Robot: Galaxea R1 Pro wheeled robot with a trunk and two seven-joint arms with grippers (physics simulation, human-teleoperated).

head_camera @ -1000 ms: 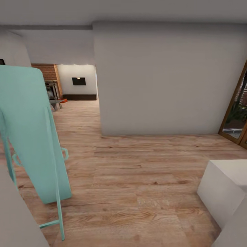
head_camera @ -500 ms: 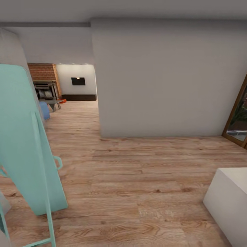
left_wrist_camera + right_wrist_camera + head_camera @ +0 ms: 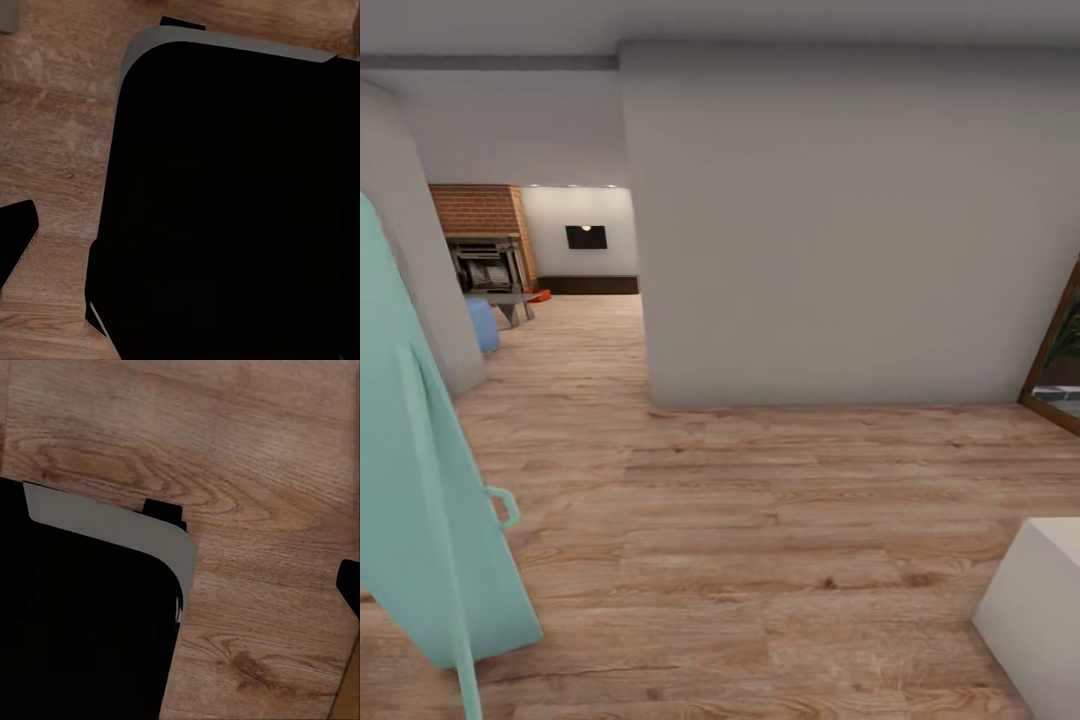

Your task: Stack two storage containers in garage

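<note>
Down the hallway past the grey wall, the living room shows its brick fireplace; an orange container sits there. You're on approach: keep rolling forward. I cannot tell either gripper's state.

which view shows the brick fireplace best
The head view: the brick fireplace stands far off through the doorway at the left, past the grey wall, with a bit of orange-red beside it. The two wrist views look down at the wood floor and the robot's own dark body, not toward the fireplace.
</note>
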